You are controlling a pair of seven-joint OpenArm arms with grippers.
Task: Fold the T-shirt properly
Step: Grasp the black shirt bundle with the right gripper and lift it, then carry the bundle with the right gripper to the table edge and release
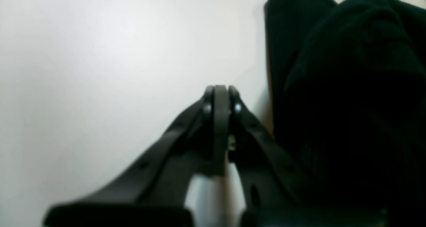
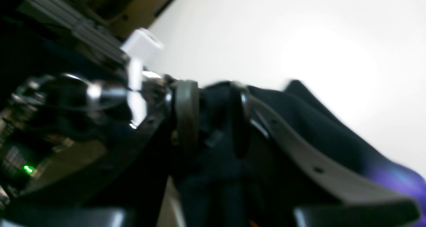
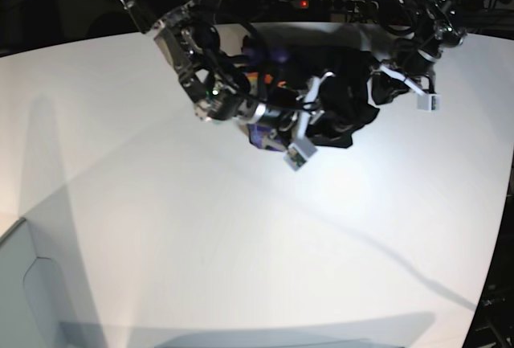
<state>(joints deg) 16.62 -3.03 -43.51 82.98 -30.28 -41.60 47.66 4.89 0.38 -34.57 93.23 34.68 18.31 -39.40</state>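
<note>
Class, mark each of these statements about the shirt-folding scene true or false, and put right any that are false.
1. The left gripper is shut and holds nothing. True.
2. The T-shirt lies flat and neatly folded. False: it is bunched in a crumpled heap.
3. Dark cloth sits between the right gripper's parted jaws. True.
4. The table is dark wood. False: it is white.
5. In the left wrist view, the shirt lies beside the left gripper, on its right. True.

T-shirt [image 3: 337,95] mostly hidden behind arms
</note>
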